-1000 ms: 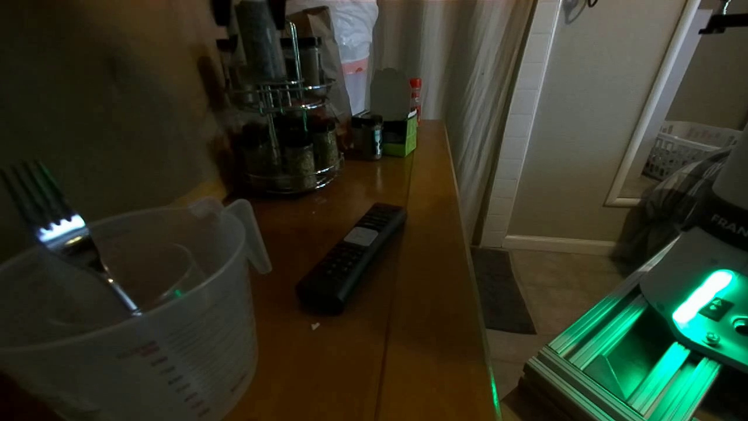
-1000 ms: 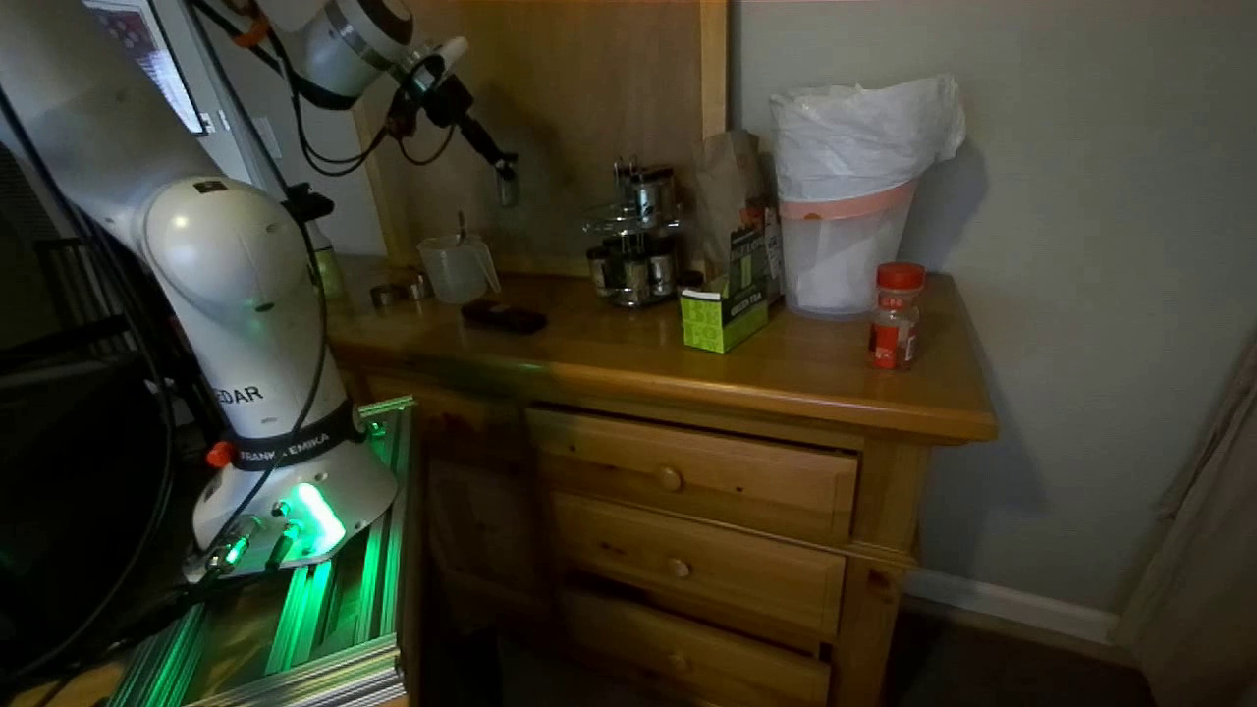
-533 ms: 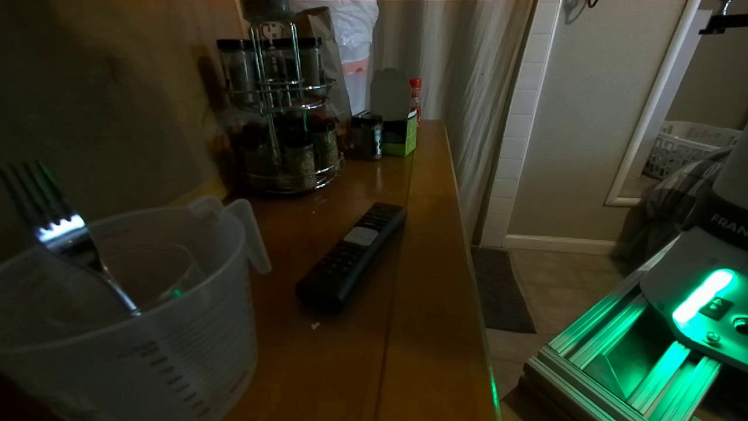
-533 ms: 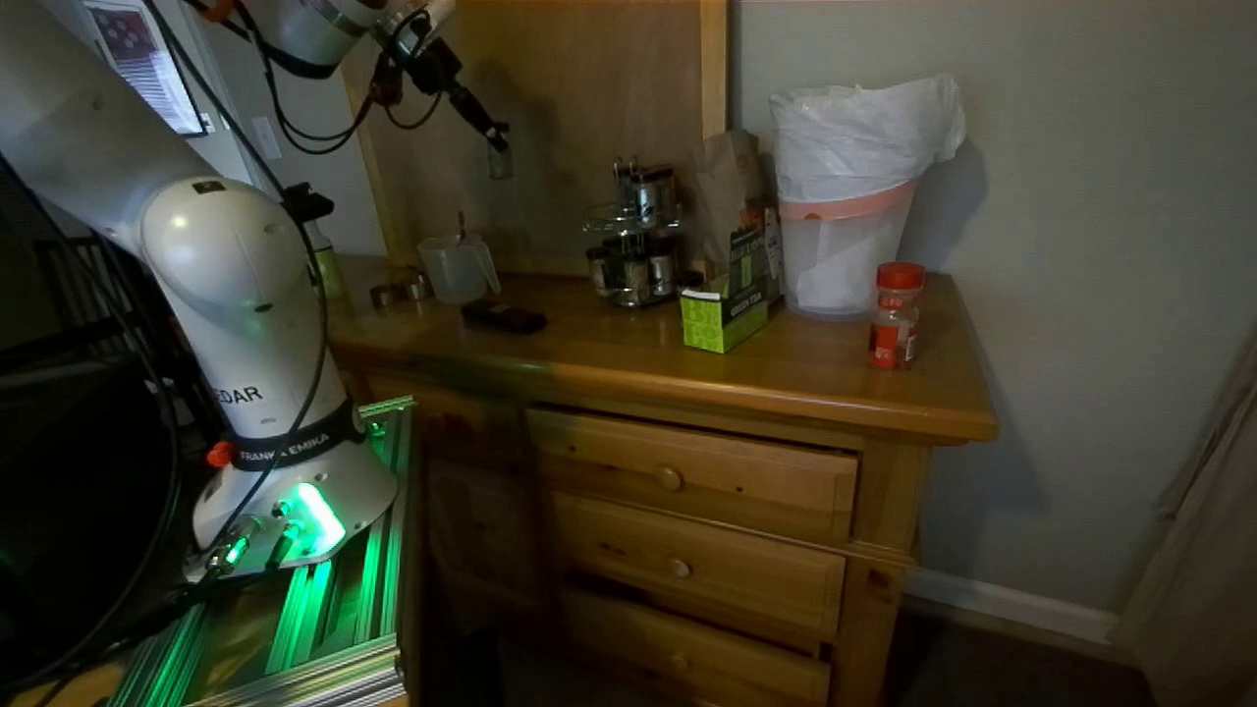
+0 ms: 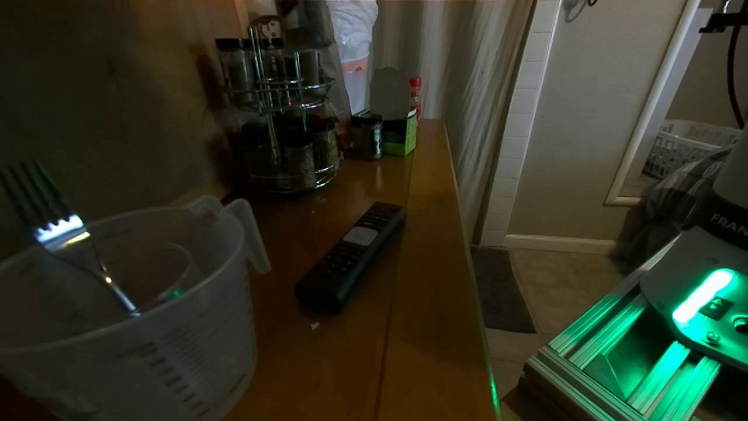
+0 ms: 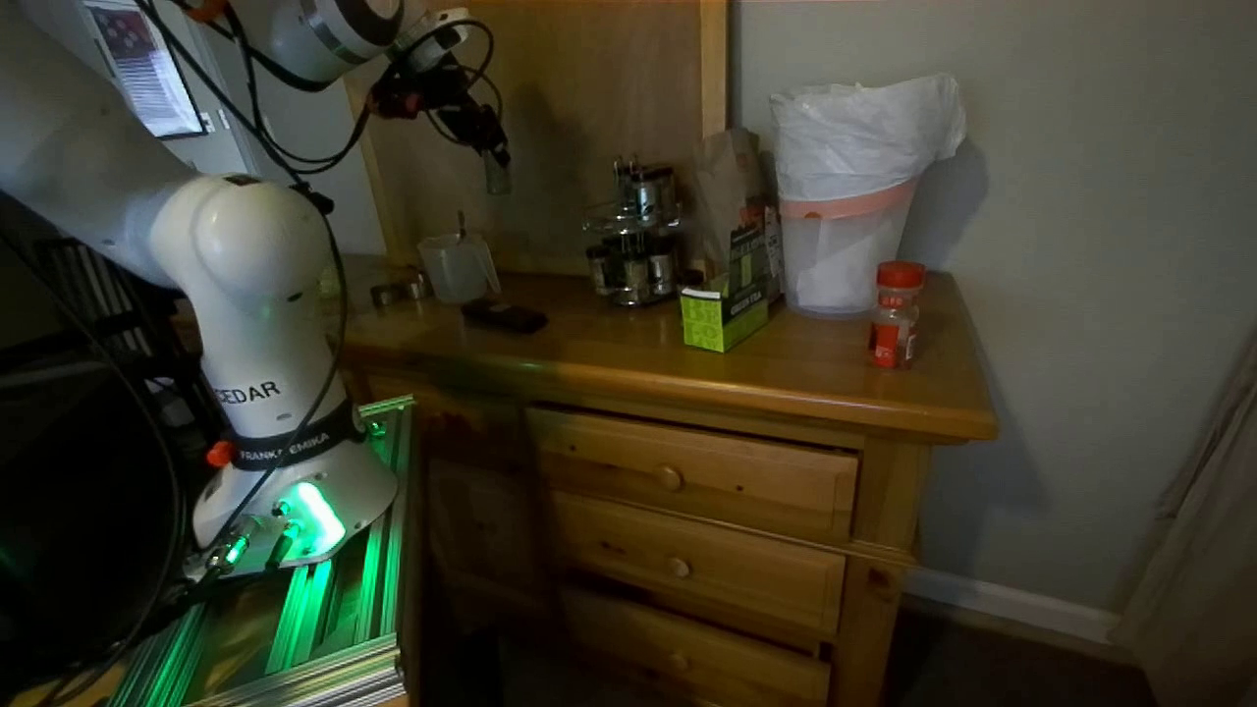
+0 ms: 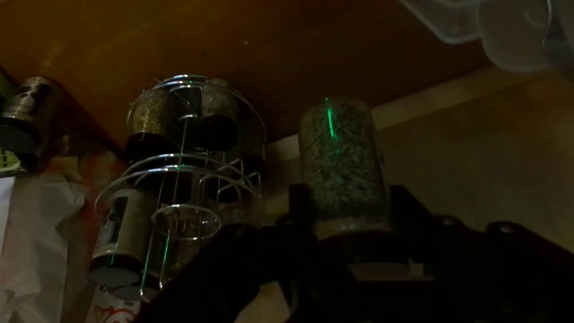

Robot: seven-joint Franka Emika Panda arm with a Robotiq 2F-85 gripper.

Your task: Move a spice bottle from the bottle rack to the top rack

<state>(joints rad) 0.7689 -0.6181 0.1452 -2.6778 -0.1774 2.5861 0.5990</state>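
My tool [image 7: 350, 204] grips the jar [image 7: 343, 152] beside the rack [image 5: 280, 107], apart from it. I'd carry it over upright, lower it slowly onto the top tier [image 7: 177, 168], releasing once seated.

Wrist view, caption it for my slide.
The claw gripping a spice bottle, with the bottle rack on the picture's left.

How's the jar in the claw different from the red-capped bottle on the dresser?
The jar is gripped in the air by the claw; the red-capped bottle stands on the dresser.
The jar shows flaky, dull grey-green filling; the bottle's front carries a red label.
The jar's lid looks dark in the dim wrist view; the bottle's cap is red.
Both appear to have see-through sides.
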